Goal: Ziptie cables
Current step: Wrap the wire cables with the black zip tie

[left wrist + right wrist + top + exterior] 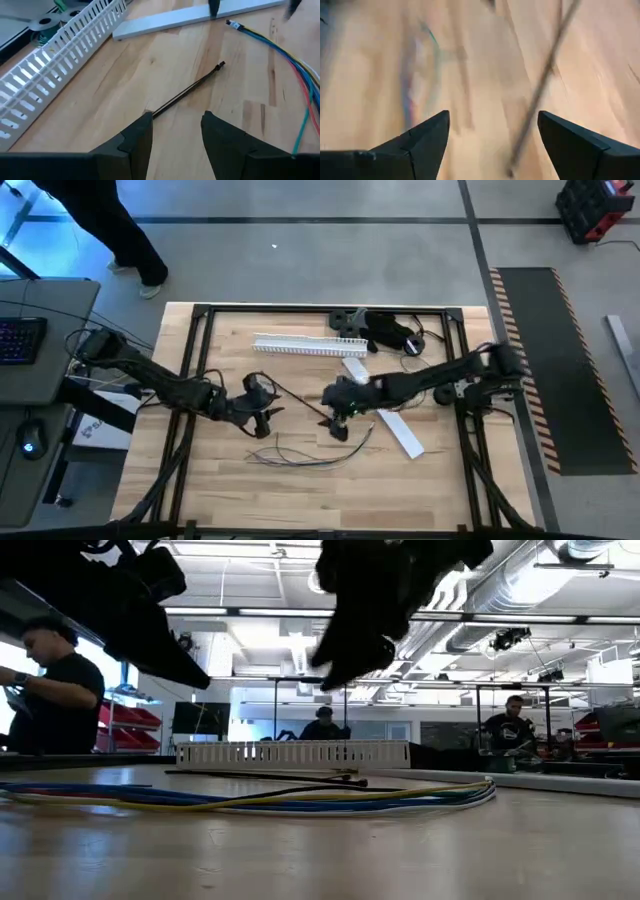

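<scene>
1. Pale wood butcher-block worktop (200,490) inside a black frame (200,315). Toward the far edge there's a white slotted cable duct (310,346) lying lengthwise, and behind it a bulky black gadget (385,330) near the far right corner. A flat white strip (400,435) lies slanted right of centre, partly under the right arm.

2. A thin black ziptie (187,90) lies flat on the wood in the middle, running between the two arms. In the left wrist view it runs on out of sight behind one finger of the left gripper (175,130), which is open a moderate amount with nothing in it.

3. The cables (320,452) sit toward the near side of the middle, a loose curving bunch: yellow, blue, white, a bit of red and green, splayed at the ends. They're in front of both grippers, not between either set of fingers.

4. The right gripper (338,425) hangs just above the wood, over the right end of the ziptie, fingers spread wide and empty. Its own camera is a blur, but a dark thin line crosses between the fingers.

5. Plenty of bare wood along the near edge and both near corners. People are at benches in the room behind.
</scene>
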Robot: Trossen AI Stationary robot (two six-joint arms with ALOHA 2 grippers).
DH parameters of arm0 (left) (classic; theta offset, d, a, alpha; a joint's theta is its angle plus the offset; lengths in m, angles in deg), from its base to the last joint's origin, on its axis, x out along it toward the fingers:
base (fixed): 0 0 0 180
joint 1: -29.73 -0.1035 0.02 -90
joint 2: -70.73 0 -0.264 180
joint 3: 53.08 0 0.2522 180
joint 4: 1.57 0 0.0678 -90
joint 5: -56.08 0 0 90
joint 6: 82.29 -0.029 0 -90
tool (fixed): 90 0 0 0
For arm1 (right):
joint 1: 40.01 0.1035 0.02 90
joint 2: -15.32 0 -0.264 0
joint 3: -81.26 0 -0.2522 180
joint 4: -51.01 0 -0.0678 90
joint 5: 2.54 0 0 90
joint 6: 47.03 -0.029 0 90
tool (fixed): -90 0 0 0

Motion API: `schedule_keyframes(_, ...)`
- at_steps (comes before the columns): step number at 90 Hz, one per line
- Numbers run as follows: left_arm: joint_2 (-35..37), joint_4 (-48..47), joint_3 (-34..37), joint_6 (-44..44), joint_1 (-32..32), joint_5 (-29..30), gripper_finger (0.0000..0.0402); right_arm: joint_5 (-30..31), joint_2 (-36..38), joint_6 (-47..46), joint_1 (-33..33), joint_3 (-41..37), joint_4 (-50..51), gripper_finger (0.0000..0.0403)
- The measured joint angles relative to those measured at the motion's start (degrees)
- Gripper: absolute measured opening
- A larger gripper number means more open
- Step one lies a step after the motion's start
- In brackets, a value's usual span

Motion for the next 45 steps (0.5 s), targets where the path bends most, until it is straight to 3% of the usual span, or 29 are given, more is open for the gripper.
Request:
schedule_keyframes(19,0.0,-0.03,0.0,0.32,0.01,0.15,0.0147,3.41,-9.85,1.1,1.39,7.23,11.32,0.0286)
schedule_keyframes(28,0.0,-0.03,0.0,0.51,0.01,0.13,0.0147,6.7,-11.51,-0.93,0.93,7.76,14.8,0.0286)
schedule_keyframes(45,0.0,-0.01,0.0,0.49,-0.01,0.13,0.0147,6.76,-12.32,-2.45,-0.39,7.76,14.46,0.026)
